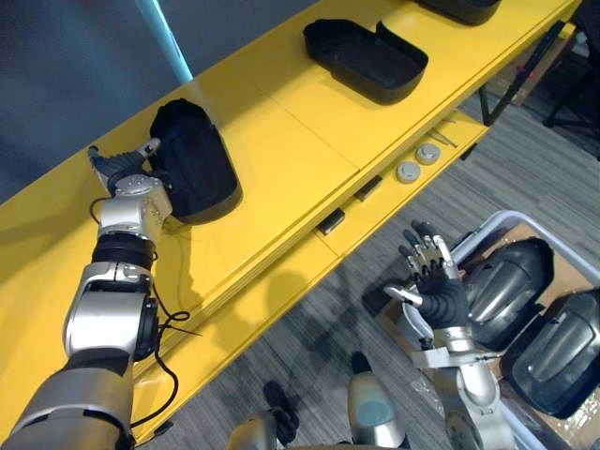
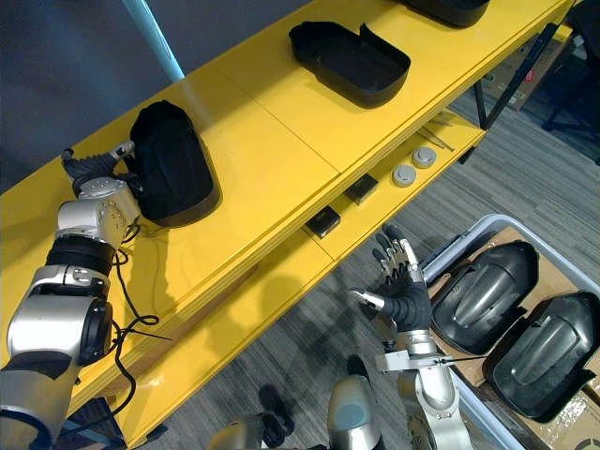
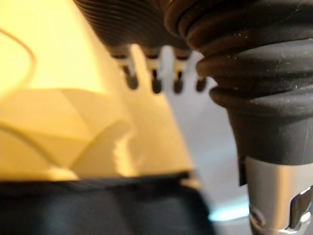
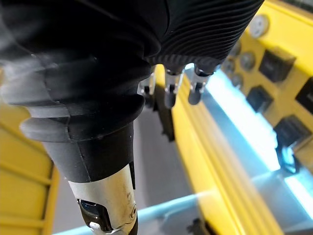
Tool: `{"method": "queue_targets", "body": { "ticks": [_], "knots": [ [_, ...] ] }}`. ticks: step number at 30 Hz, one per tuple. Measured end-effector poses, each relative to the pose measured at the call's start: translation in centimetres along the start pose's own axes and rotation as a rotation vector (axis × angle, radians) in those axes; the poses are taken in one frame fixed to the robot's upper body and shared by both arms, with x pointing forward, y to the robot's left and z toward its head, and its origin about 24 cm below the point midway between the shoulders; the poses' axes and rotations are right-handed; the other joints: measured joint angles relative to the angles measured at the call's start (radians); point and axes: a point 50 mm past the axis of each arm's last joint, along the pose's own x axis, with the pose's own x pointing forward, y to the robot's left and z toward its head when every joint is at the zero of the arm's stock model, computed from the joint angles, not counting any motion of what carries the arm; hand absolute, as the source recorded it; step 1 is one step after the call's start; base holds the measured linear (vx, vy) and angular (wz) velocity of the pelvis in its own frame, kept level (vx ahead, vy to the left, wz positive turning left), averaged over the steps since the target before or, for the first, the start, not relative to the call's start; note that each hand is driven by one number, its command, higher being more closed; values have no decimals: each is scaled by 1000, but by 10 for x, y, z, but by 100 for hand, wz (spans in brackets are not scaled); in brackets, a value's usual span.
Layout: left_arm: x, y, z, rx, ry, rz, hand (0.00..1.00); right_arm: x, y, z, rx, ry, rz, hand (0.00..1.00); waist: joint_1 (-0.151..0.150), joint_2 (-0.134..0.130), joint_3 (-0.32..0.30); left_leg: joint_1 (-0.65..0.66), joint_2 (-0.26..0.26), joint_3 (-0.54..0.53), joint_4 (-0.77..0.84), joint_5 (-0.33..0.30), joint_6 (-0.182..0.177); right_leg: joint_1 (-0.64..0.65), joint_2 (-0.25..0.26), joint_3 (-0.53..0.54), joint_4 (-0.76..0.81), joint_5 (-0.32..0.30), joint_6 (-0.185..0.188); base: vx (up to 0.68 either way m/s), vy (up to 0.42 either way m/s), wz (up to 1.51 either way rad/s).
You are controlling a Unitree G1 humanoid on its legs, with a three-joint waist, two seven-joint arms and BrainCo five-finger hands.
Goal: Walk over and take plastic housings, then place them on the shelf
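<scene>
Housing (image 1: pixel 192 159) lying dome-up on the yellow shelf (image 1: pixel 281 159), left hand (image 1: pixel 127 173) touching its left end; no grip is taken.
The right hand (image 1: pixel 433 277) is spread wide and empty, beside the bin (image 1: pixel 483 230) in which two further housings (image 1: pixel 506 277) lie. The shells are judged light, rigid and smooth, hence slippery. Hold is best taken across the rim edges.

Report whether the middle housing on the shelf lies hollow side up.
Hollow side up: the housing shows its open cavity and raised rim.
</scene>
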Motion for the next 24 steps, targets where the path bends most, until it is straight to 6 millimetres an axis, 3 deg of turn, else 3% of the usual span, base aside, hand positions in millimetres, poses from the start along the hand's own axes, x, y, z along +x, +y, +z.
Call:
{"method": "queue_targets", "body": {
  "ticks": [2, 6, 8, 11, 13, 17, 19, 22, 24],
  "knots": [
    [-7, -7, 12, -147, -52, -70, 0, 2, 1, 0, 6, -8, 1, 0, 2, 1, -2, 8, 0, -3, -3, 0, 0, 13, 0, -4, -6, 0, 0, 4, -12, 6],
    [-29, -22, -1, -326, -85, -271, 0, 3, 3, 0, -38, -18, 20, 0, 13, 22, -83, 19, -8, -21, -29, 5, -1, 36, -3, -27, -33, 3, 1, 56, -13, 13],
    [-40, -27, 6, -360, -135, -354, 0, 6, 7, 2, -39, -46, 45, 0, 17, 21, -86, 47, -16, -34, -58, 18, 0, 64, -3, -42, -43, 3, 2, 41, -21, 17],
    [-64, -25, 28, -411, -287, -489, 0, 11, 10, 5, -29, -77, 68, 0, 46, 28, -107, 65, -24, -45, -96, 36, 0, 80, -4, -58, -55, 4, 3, 7, -19, 16],
    [-80, -13, 29, -413, -367, -527, 0, 16, 16, 7, -3, -94, 104, 0, 62, 36, -124, 77, -26, -62, -110, 42, -2, 104, -6, -80, -70, 7, 8, 2, -10, 20],
    [-108, 39, -5, -382, -401, -484, 0, 28, 27, 7, 12, -109, 118, 0, 109, 62, -188, 80, -34, -113, -121, 50, 0, 155, -10, -138, -116, 18, 10, 31, -14, 37],
    [-136, 80, -45, -329, -329, -399, 0, 34, 35, -7, 2, -39, 125, 0, 170, 55, -202, 77, -38, -156, -129, 64, -2, 189, -11, -189, -144, 22, 6, -12, -20, 55],
    [-159, 106, -84, -294, -186, -386, 0, 37, 56, -28, 40, 54, 205, 0, 238, 37, -207, 72, -43, -216, -150, 90, -5, 219, -7, -252, -165, 25, 2, -57, -32, 61],
    [-171, 113, -97, -292, -123, -453, 0, 45, 72, -35, 89, 80, 268, 0, 279, 25, -208, 71, -49, -257, -169, 112, -5, 242, -8, -301, -178, 27, -1, -66, -19, 64]
  ]
}}
